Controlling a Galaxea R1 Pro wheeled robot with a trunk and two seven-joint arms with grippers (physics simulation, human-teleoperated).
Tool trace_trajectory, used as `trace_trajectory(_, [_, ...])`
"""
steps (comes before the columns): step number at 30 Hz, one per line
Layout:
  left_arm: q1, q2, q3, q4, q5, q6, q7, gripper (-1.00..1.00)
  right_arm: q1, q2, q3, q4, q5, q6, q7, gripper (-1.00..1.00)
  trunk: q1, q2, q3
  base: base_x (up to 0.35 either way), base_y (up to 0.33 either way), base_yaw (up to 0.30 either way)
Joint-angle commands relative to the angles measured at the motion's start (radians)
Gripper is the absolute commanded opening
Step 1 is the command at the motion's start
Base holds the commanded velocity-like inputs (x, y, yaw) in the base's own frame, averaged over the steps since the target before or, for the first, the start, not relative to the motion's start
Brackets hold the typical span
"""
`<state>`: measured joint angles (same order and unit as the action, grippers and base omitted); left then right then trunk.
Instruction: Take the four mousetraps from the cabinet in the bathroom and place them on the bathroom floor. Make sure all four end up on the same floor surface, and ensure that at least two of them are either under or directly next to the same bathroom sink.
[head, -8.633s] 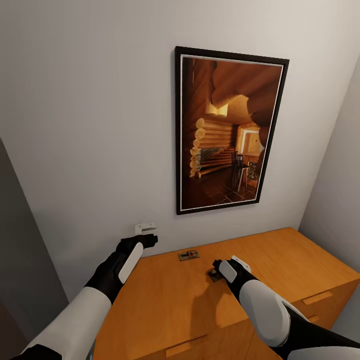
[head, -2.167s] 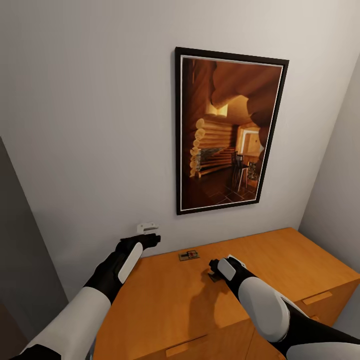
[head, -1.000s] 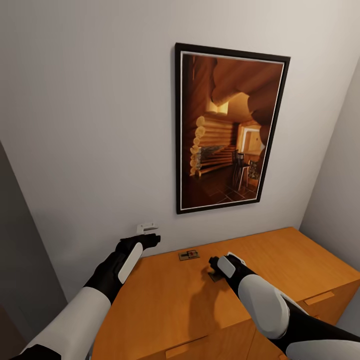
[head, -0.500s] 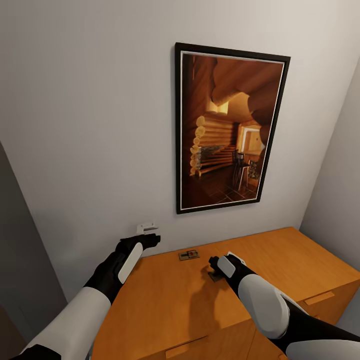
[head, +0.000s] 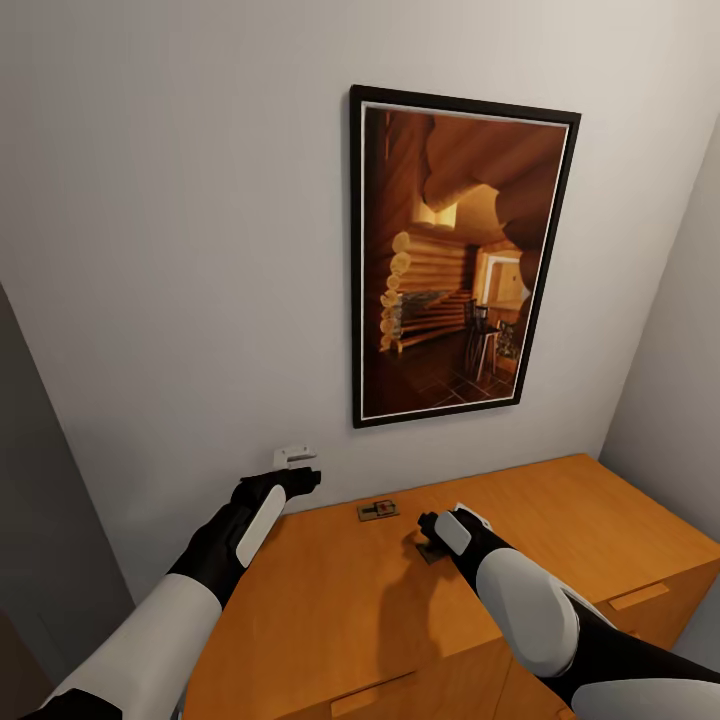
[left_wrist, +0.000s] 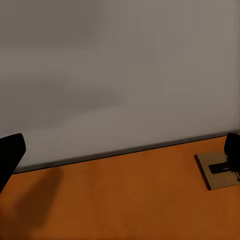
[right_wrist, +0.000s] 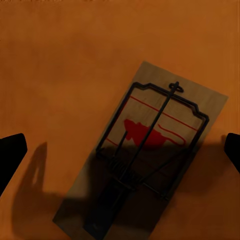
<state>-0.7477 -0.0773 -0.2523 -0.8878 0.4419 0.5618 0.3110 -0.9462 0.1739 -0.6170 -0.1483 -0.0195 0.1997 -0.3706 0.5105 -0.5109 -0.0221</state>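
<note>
Standing here by the wall, I see the right gripper (head: 432, 532) lowered over the flat top of the cabinet (head: 560, 510), poised directly above one mousetrap (right_wrist: 145, 150) that lies flat on the wood beneath it. From the right wrist view its two dark fingertips (right_wrist: 11, 155) stand spread wide, one to either side of the trap and clear of it, so the trap's tan board, dark wire spring and red mark show plainly between them; the hand's shadow falls across the nearer end of the board. A second mousetrap (head: 378, 511) lies flat a little beyond that hand, close to the wall (head: 180, 250) and between the two arms. The left gripper (head: 303, 478) hangs at the cabinet's far-left corner, just off the wall. In the left wrist view its fingertips (left_wrist: 10, 155) are also spread apart with nothing between them, and the second trap sits off beside one of them. A framed picture (head: 455, 260) of a log interior hangs on the wall well above both hands.
</note>
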Motion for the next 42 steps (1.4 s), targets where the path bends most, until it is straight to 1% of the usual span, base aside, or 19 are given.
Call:
trace_trajectory(1, [-0.001, 0.001, -0.002, -0.002, 0.011, 0.003, 0.01, 1.0, 0.04, 0.001, -0.004, -0.002, 0.003, 0.009, -0.009, 1.0, 0.001, -0.001, -0.003, 0.0, 0.0, 0.0])
trace_trajectory(17, [-0.001, 0.001, -0.002, -0.002, 0.011, 0.003, 0.01, 1.0, 0.04, 0.001, -0.004, -0.002, 0.003, 0.009, -0.01, 1.0, 0.001, -0.001, -0.003, 0.0, 0.0, 0.0])
trace_trajectory(22, [-0.001, 0.001, -0.002, -0.001, 0.011, 0.003, 0.01, 1.0, 0.04, 0.001, -0.004, -0.002, 0.003, 0.009, -0.01, 1.0, 0.02, -0.036, -0.018, 0.0, 0.0, 0.0])
trace_trajectory(42, [-0.001, 0.001, -0.002, -0.002, 0.011, 0.003, 0.01, 1.0, 0.04, 0.001, -0.004, -0.002, 0.003, 0.009, -0.012, 1.0, 0.02, -0.036, -0.018, 0.0, 0.0, 0.0])
